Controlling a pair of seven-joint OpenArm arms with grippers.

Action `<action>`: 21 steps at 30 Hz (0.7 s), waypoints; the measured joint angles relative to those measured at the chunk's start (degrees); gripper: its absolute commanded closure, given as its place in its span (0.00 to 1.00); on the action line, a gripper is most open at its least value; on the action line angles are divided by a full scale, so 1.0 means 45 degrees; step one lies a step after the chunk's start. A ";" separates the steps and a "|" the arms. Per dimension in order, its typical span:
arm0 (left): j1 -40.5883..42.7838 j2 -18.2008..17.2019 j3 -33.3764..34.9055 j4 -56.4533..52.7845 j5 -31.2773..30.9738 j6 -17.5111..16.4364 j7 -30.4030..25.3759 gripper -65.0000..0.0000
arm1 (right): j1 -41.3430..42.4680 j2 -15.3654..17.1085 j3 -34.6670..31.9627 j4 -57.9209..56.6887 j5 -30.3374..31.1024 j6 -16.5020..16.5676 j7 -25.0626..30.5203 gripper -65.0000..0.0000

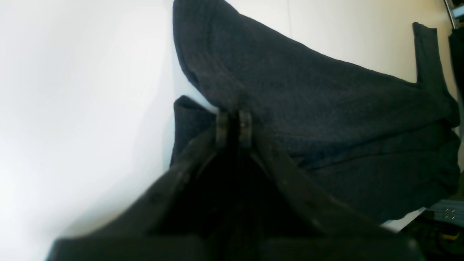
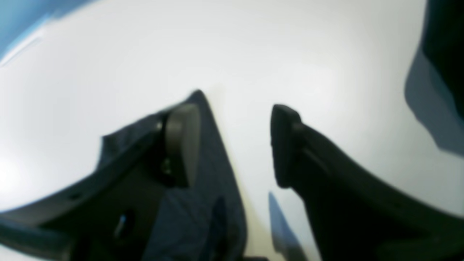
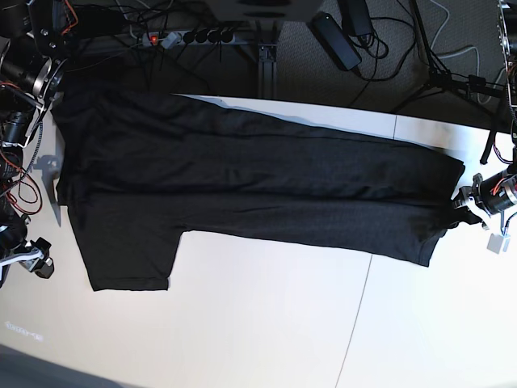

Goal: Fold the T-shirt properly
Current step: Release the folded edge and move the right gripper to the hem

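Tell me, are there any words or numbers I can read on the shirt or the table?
None can be read.
The T-shirt shows only plain black cloth, with no print in view.
The table has a faint mark near its front left corner, too small and pale to read.

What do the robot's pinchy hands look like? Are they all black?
Mostly, yes. The left gripper has dark, thin, curved jaws ending in small flat pads. The right gripper is also black, with thick rounded rectangular pads. In the base view, both arms look black with red and white cables and some silvery parts.
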 measured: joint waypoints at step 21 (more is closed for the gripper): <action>0.0000 0.0000 0.0000 0.0000 0.0005 0.0000 0.0000 1.00 | -0.0005 -0.0520 0.0024 -0.2555 -0.1331 -0.0005 0.2050 0.51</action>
